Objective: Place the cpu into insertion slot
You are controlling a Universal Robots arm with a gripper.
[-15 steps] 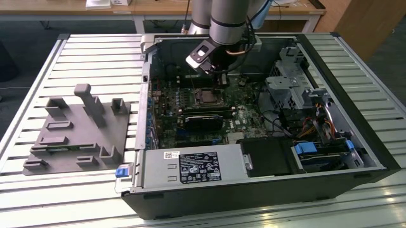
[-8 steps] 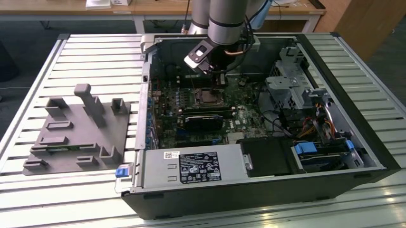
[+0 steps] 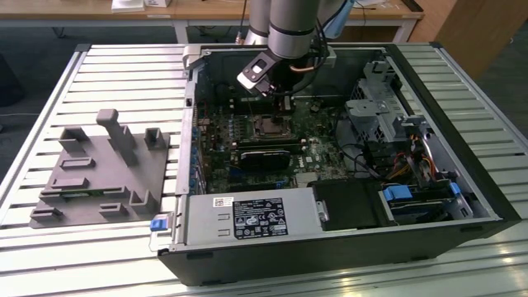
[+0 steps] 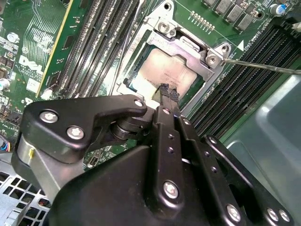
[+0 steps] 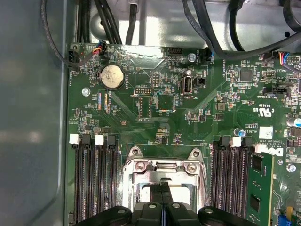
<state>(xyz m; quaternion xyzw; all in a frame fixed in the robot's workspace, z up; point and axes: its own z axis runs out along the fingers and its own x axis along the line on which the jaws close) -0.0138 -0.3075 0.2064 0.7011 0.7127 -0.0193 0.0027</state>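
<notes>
Here the gripper has its fingers pressed together (no gap shows between them), tips at the edge of the cpu, which lies flat inside the insertion slot on the green motherboard.

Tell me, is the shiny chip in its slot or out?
In. The cpu sits inside the metal frame of the insertion slot, right at the tip of the hand.

Jaws together at the insertion slot, between memory slots.
</notes>
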